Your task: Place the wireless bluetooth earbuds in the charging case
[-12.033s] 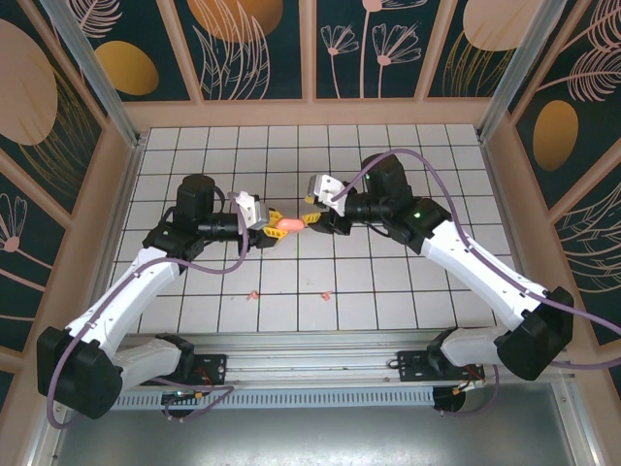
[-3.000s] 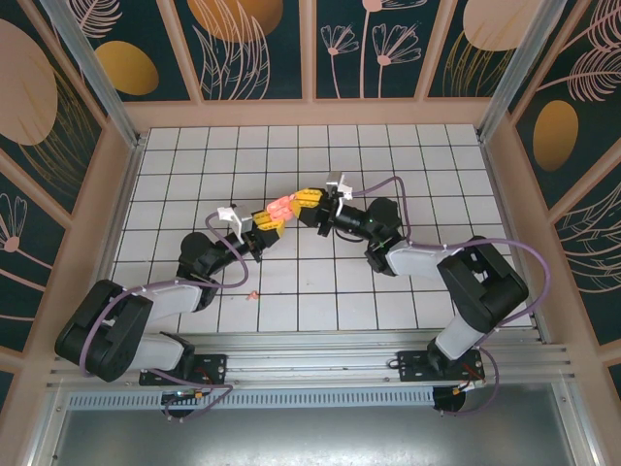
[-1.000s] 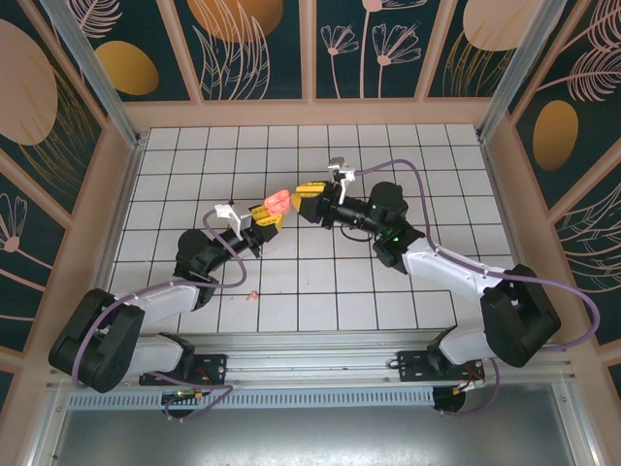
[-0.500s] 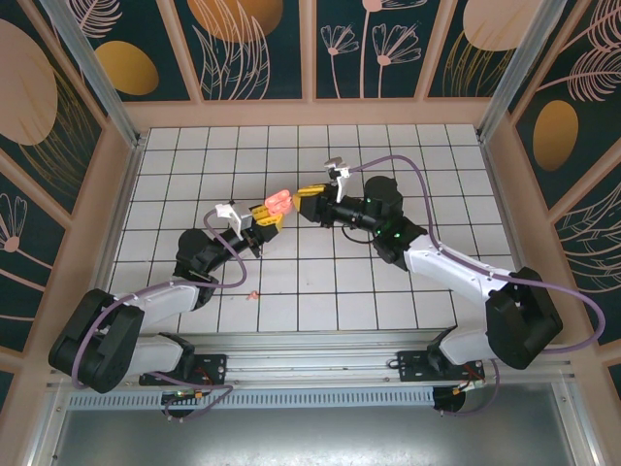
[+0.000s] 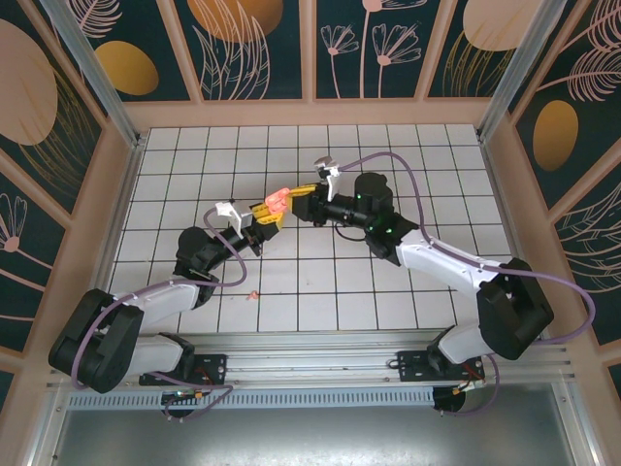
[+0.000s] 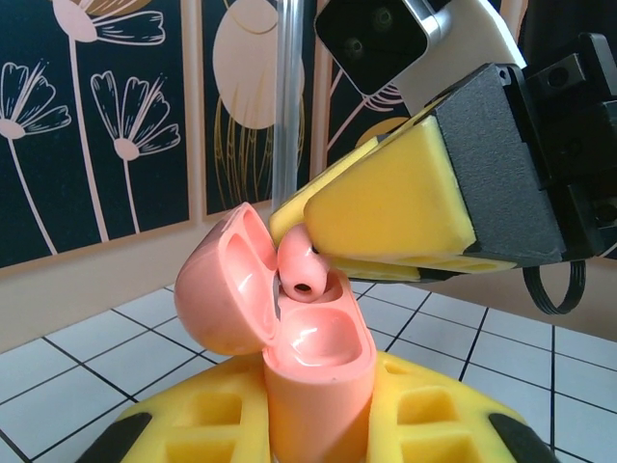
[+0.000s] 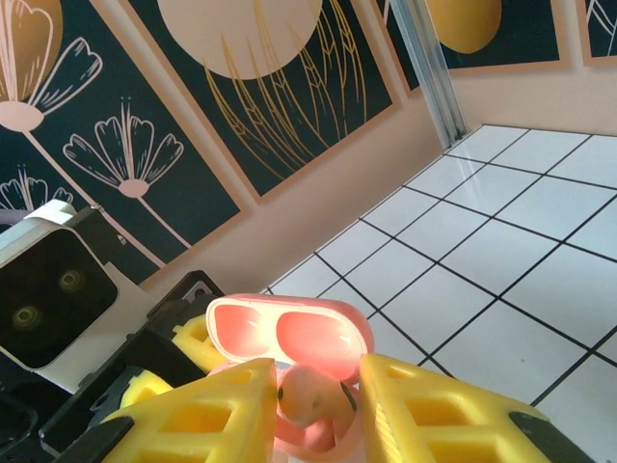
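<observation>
Pink charging case (image 6: 313, 357), lid open, sat clamped upright in the left fingers (image 6: 424, 415) — just over its open well the right fingers (image 6: 386, 203) pinched an earbud (image 6: 301, 268) — nearly seated.

Item count:
- 1 charging case (image 6: 313, 357), pink, lid open.
- 2 wireless bluetooth earbuds (image 6: 301, 273) (one between yellow fingers at the case mouth, centre of the left wrist view; the second earbud (image 5: 254, 294) on a tile, lower left of centre in the top view).
- 2 grippers: left gripper (image 5: 264, 213), right gripper (image 5: 294, 198).
- 2 arms.
</observation>
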Controlling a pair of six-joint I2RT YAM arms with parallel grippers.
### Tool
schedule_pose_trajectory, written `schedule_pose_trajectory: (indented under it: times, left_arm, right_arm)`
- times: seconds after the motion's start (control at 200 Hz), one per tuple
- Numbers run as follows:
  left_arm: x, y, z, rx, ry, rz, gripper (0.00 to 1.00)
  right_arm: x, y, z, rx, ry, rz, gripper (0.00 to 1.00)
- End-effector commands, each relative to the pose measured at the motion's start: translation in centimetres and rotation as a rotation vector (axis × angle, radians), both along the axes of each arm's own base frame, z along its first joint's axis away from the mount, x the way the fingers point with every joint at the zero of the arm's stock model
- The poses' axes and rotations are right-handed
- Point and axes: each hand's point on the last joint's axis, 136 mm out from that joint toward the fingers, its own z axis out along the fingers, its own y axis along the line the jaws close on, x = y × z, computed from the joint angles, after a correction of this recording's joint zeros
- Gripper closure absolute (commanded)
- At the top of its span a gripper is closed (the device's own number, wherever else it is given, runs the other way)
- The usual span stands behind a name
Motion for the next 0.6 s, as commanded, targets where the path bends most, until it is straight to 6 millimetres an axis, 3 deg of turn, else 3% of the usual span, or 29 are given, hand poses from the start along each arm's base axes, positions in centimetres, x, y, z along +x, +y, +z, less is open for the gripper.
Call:
schedule_pose_trajectory:
  times: [0.0, 0.13, 0.35, 0.596]
  left_arm:
    - [-0.4, -0.3, 2.1, -0.022, -0.062, -0.02, 0.85]
    - [-0.4, -0.1, 2.3, -0.029, -0.062, -0.012, 0.85]
    - [0.1, 0.3, 2.1, -0.046, -0.032, 0.024, 0.84]
    - [3.3, 2.0, 0.7, -0.114, 0.191, 0.154, 0.85]
  right_arm:
    - [-0.5, 0.6, 0.9, -0.013, -0.035, 0.023, 0.71]
    - [-0.9, 0.0, 1.0, -0.022, -0.036, 0.009, 0.7]
    - [-1.9, -0.9, 2.9, 0.011, -0.058, 0.012, 0.65]
    - [-1.1, -1.1, 2.8, -0.05, 0.054, -0.065, 0.64]
